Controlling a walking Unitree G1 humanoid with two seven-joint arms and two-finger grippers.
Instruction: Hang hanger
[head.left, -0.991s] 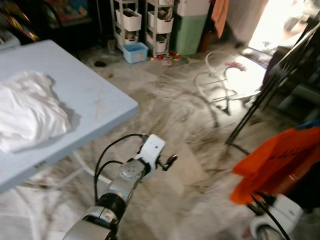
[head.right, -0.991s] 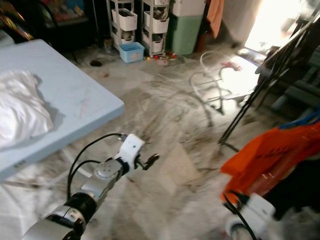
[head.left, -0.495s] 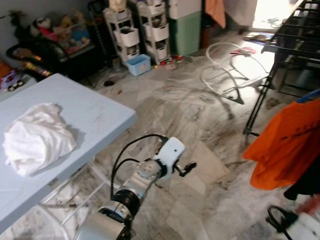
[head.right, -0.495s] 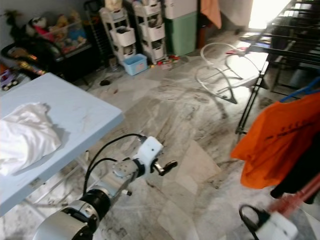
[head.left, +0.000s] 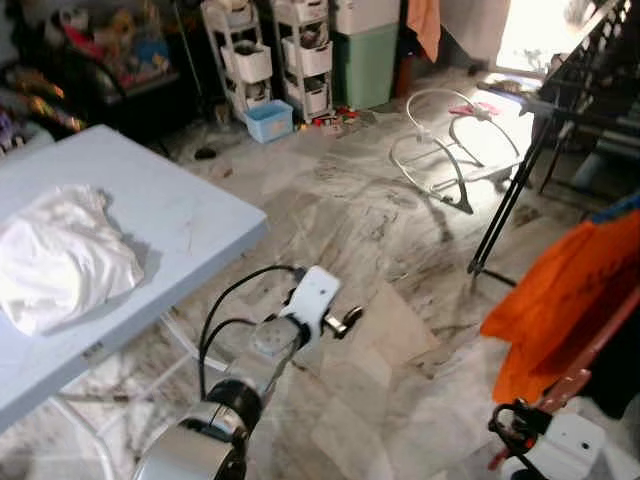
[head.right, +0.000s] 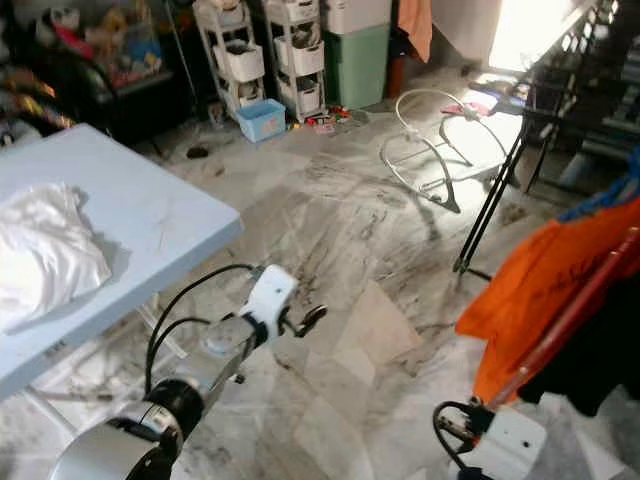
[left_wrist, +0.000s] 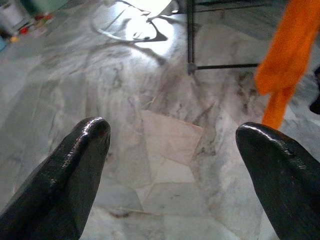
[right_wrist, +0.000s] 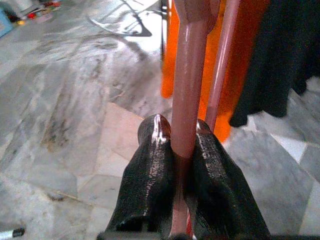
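Observation:
A blue hanger carries an orange shirt (head.right: 540, 300) at the lower right of the eye views. My right gripper (right_wrist: 181, 130) is shut on a pink hanger's straight bar, which slants up to the right (head.right: 560, 325) from the gripper (head.right: 470, 420). A black garment (right_wrist: 280, 55) hangs just behind the shirt. The black drying rack (head.left: 585, 70) stands at the upper right, its leg (head.left: 500, 215) reaching the floor. My left gripper (left_wrist: 170, 150) is open over the marble floor, held low in the middle (head.left: 345, 320), with nothing between its fingers.
A light blue table (head.left: 190, 215) with a crumpled white cloth (head.left: 60, 260) is at the left. A white bent-tube frame (head.left: 440, 165) lies on the floor ahead. Storage carts (head.left: 275, 55), a small blue bin (head.left: 268, 120) and a green cabinet (head.left: 365, 65) line the far wall.
The view has shifted. My right gripper has moved slightly with the pink hanger, staying at the same height. The left arm holds about the same pose.

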